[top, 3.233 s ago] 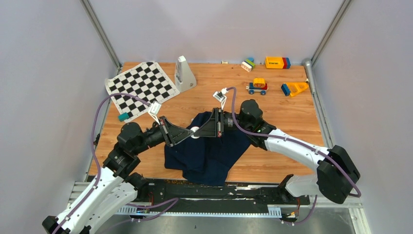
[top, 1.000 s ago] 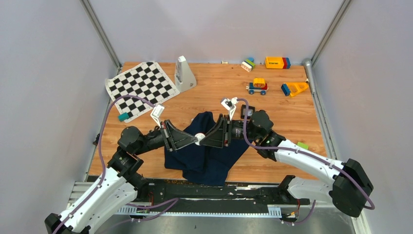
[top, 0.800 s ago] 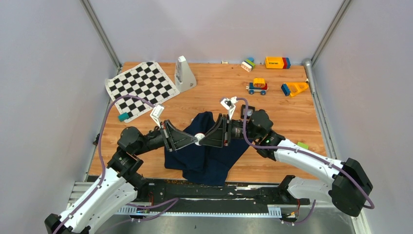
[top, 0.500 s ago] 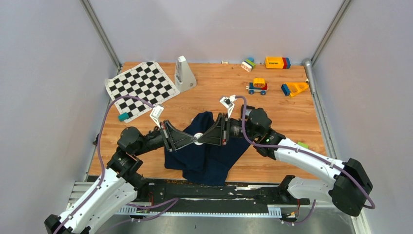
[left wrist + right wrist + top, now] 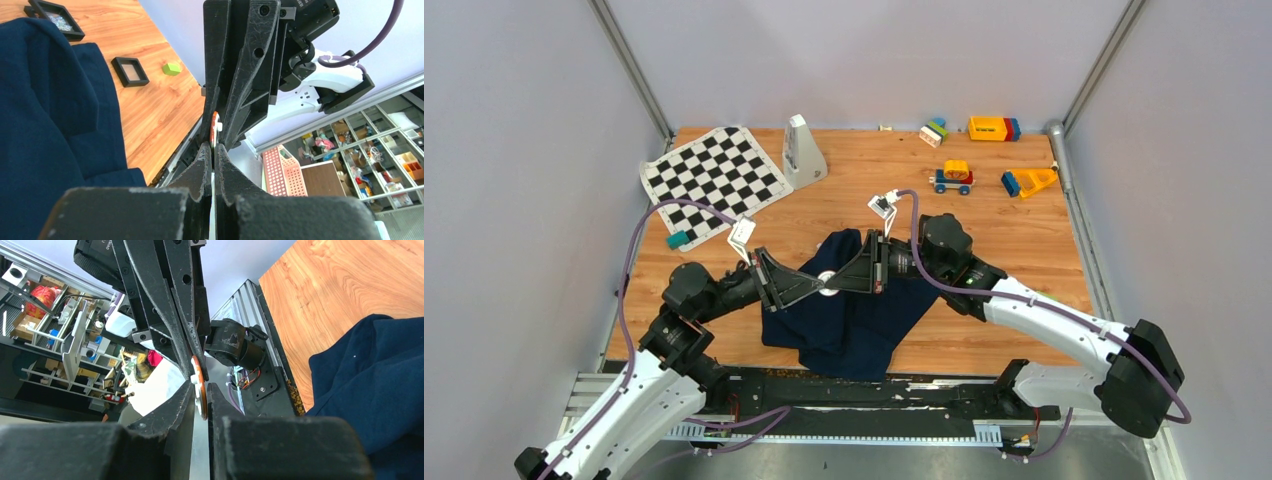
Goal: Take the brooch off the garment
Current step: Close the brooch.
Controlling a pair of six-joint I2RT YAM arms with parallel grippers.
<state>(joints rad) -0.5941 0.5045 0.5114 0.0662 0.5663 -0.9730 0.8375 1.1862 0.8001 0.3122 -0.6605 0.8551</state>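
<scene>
Black fingers of the right hand (image 5: 200, 391) have hardly opened or closed in the last moment. Now they sit close on both sides of the little white and orange brooch (image 5: 199, 375), with only a thin gap left. The left hand (image 5: 212, 150) is shut tight, tip to tip with the right one, and it seems to pinch the edge of the same brooch. So both hands hold it at once now. The brooch is up in the air between them, and in both close views it looks free of the cloth. Below it lies the dark blue garment (image 5: 854, 320), crumpled on the wooden table (image 5: 1024, 230) near the front edge. I think the pulling-off part is nearly done, and this looks like a pass from one hand to the other. One hand should let go next, slowly, or the small brooch may slip and fall back onto the cloth.
</scene>
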